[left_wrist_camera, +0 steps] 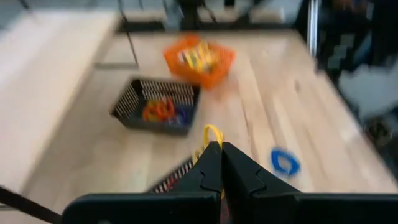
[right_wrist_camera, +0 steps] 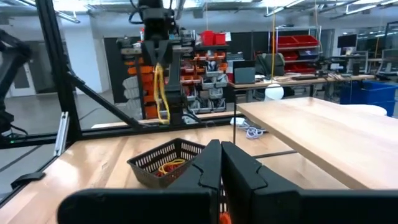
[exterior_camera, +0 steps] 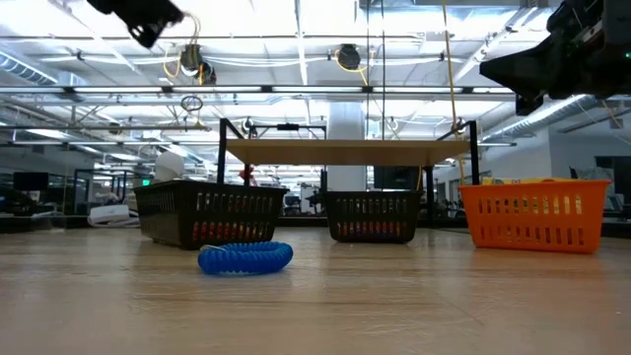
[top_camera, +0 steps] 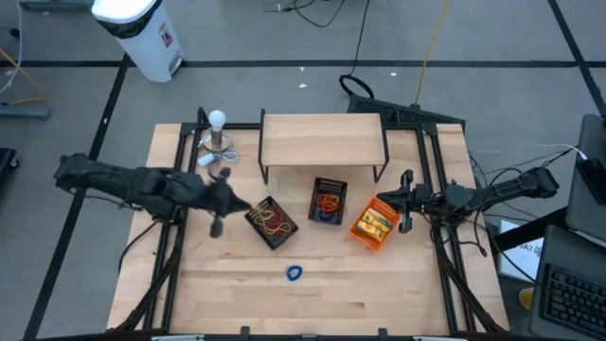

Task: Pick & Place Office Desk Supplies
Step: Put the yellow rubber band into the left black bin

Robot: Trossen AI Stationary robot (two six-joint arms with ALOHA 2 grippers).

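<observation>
While the left gripper (top_camera: 217, 225) hangs high over the table (top_camera: 379, 284), its fingers are pinched on a yellow band (left_wrist_camera: 212, 134) that dangles from the tips; the right wrist view shows the same loop hanging from it. The near black tray (top_camera: 272, 223), already holding bands, sits just to the gripper's right and below it. My read: this is a drop, so the gripper wants to slide right until it is square over that tray, sink low, then open, because a springy loop let go from height may bounce off the mesh. The right gripper (top_camera: 406, 224) waits with fingers together above the orange tray (top_camera: 375, 224). Smallest of all, a blue coil (top_camera: 294, 274) lies loose on the wood, forward and right of the left gripper, still to collect.
</observation>
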